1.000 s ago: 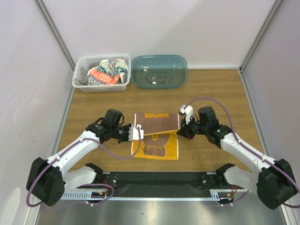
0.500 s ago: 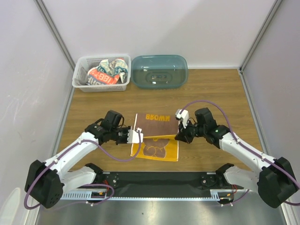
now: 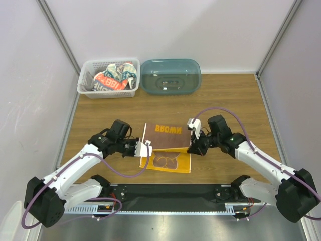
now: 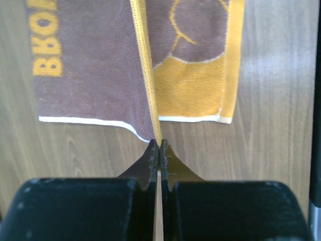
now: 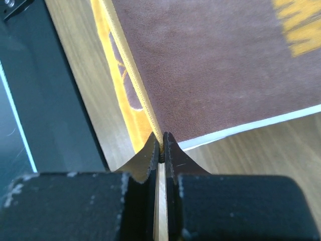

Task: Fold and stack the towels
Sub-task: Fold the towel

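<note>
The brown towel [image 3: 167, 136] with orange lettering lies on the table's near middle, its far half doubled toward me over the orange half [image 3: 170, 161]. My left gripper [image 3: 146, 149] is shut on its left corner [image 4: 156, 138]. My right gripper [image 3: 191, 147] is shut on its right corner [image 5: 159, 139]. Both hold the orange-edged hem a little above the lower layer. The white printed towel [image 3: 113, 79] lies crumpled in the white basket [image 3: 84, 82]. The grey towel is not in view.
A teal oval tub [image 3: 170, 76] stands at the back beside the basket. A black strip [image 3: 170, 192] runs along the table's near edge between the arm bases. Bare wood shows left and right of the brown towel.
Both grippers have drawn the towel's held edge toward the near side, so the brown flap now covers more of the orange half. The lettering faces up and reads more plainly.
</note>
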